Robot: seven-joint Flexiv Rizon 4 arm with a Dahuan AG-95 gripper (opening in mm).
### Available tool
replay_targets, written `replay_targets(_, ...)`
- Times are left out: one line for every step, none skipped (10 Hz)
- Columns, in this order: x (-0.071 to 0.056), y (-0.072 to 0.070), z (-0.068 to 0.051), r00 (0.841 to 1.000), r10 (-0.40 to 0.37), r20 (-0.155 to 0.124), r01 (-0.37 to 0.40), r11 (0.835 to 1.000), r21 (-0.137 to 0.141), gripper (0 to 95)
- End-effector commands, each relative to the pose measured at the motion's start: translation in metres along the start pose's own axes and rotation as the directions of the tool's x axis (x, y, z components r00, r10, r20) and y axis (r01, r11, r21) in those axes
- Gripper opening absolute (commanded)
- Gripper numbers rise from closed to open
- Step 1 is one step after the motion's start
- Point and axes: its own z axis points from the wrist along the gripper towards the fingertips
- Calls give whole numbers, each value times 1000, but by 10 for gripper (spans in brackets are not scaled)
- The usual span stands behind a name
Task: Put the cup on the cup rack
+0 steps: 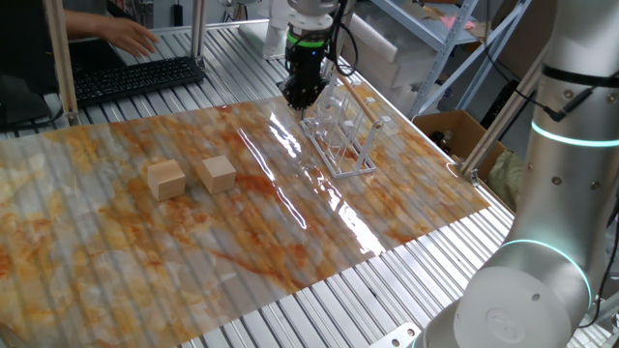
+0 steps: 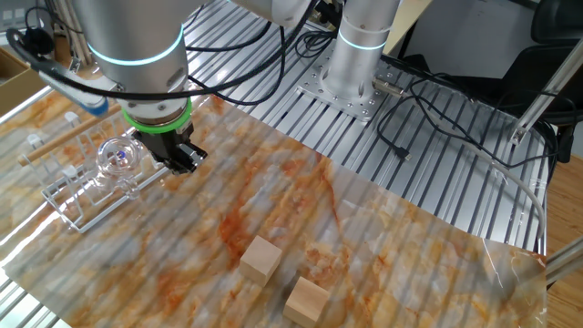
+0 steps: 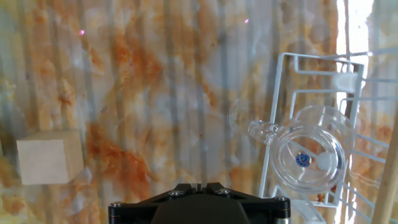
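Note:
The clear cup [image 3: 308, 155] sits on the cup rack [image 3: 273, 124], over one of its thin pegs, with its round end facing the hand camera. It also shows in one fixed view [image 1: 334, 111] on the rack [image 1: 350, 155], and in the other fixed view [image 2: 120, 157] on the rack [image 2: 86, 196]. My gripper [image 3: 199, 185] hangs just to the left of the rack, apart from the cup, with its fingers together and nothing between them. It shows in both fixed views [image 1: 302, 97] [image 2: 185, 159].
Two tan wooden cubes [image 1: 166, 179] [image 1: 219, 174] lie on the marbled orange sheet, left of the rack; one shows in the hand view [image 3: 50, 160]. A person's hand and a keyboard [image 1: 135, 77] are at the back. A cardboard box [image 1: 455, 130] stands beyond the table's right edge.

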Motion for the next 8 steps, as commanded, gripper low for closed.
replay_targets(3,0,1,1000,11,6,-11,1000,5,0)
replay_targets(3,0,1,1000,6,3,-6,1000,4,0)
replay_targets(3,0,1,1000,5,3,-5,1000,3,0)
replay_targets(3,0,1,1000,-5,1,5,1000,2,0)
replay_targets(3,0,1,1000,-2,0,2,1000,3,0)
replay_targets(3,0,1,1000,5,0,-5,1000,4,0)
replay_targets(3,0,1,1000,11,0,-11,1000,4,0)
replay_targets(3,0,1,1000,14,-3,-14,1000,5,0)
